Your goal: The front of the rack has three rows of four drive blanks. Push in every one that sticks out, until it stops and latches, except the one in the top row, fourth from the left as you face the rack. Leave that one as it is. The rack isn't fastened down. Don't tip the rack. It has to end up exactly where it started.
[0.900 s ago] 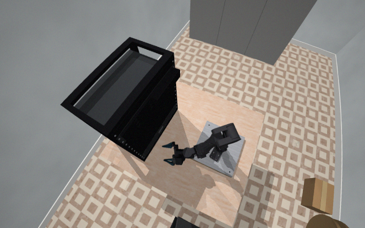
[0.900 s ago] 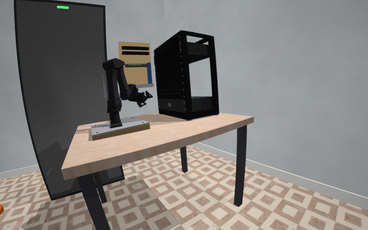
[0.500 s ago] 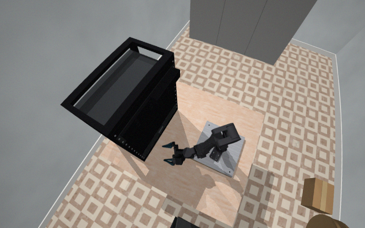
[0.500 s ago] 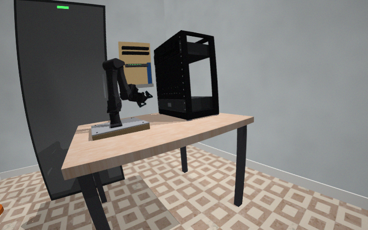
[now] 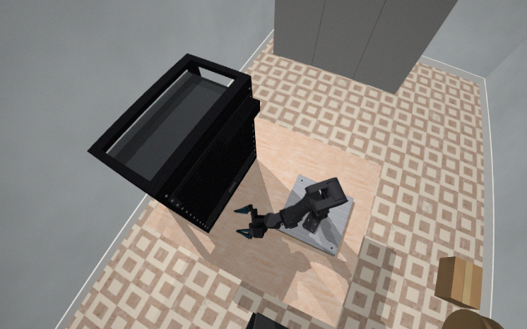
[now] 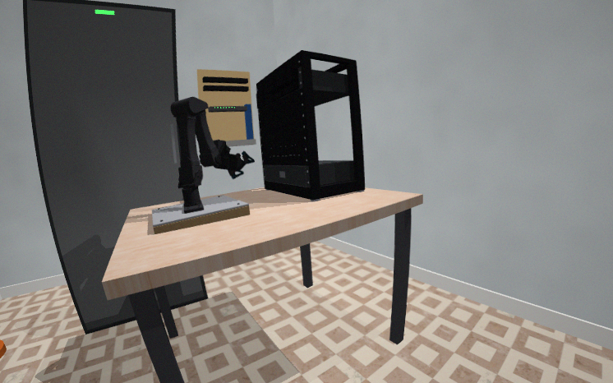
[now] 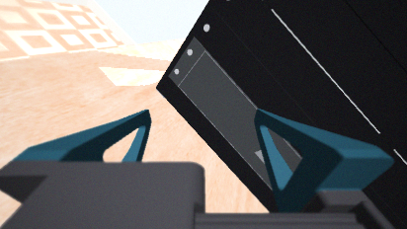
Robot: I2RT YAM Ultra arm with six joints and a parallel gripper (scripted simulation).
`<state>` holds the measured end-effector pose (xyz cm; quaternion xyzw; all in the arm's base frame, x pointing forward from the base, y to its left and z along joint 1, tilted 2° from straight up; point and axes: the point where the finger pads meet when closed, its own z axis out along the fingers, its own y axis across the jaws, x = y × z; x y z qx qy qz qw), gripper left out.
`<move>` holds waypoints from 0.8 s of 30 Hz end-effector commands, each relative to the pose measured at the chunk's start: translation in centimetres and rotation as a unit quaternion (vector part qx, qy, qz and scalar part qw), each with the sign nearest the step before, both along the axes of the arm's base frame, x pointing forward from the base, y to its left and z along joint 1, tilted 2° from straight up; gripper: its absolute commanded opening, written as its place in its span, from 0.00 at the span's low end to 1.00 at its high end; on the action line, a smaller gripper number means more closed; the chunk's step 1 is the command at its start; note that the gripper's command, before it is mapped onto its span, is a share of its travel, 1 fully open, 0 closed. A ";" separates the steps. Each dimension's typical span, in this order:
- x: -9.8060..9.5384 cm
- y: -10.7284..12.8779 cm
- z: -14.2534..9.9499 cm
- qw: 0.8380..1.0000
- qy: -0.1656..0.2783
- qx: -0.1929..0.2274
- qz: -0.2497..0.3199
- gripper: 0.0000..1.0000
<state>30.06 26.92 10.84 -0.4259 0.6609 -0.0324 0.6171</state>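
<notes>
From where I stand, the black rack (image 6: 306, 56) sits toward the far end of the pale wooden tabletop (image 6: 270, 228), upright and flat on its feet, its open frame showing the wall through its sides. Its front face is turned toward the arm (image 6: 186, 142), which rises from a grey base plate (image 6: 166, 219) set on the same tabletop, well apart from the rack. The arm bends over at its top and reaches down toward the lower part of the rack's front. The pincer (image 6: 242, 163) hangs in the air near that front without touching it; its two teal fingers are spread as wide as they go and there is nothing between them. From above, the pincer (image 5: 244, 220) is off the near corner of the rack (image 5: 143, 114), with a strip of bare wood between them. Up close, the wrist view shows a grey panel (image 7: 222, 109) low on the rack's front, framed by thin pale lines, with a row of small white dots beside it; the view is tilted. The front is so dark that I cannot make out the rows of drive blanks, or which of them stick out.
</notes>
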 end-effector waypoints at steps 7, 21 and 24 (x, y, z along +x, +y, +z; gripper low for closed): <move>0.1 0.1 0.4 1.000 -0.004 0.005 0.000 1.00; 0.0 -0.7 1.1 1.000 0.003 0.024 -0.007 1.00; -0.2 -1.1 0.7 1.000 0.008 0.023 -0.008 1.00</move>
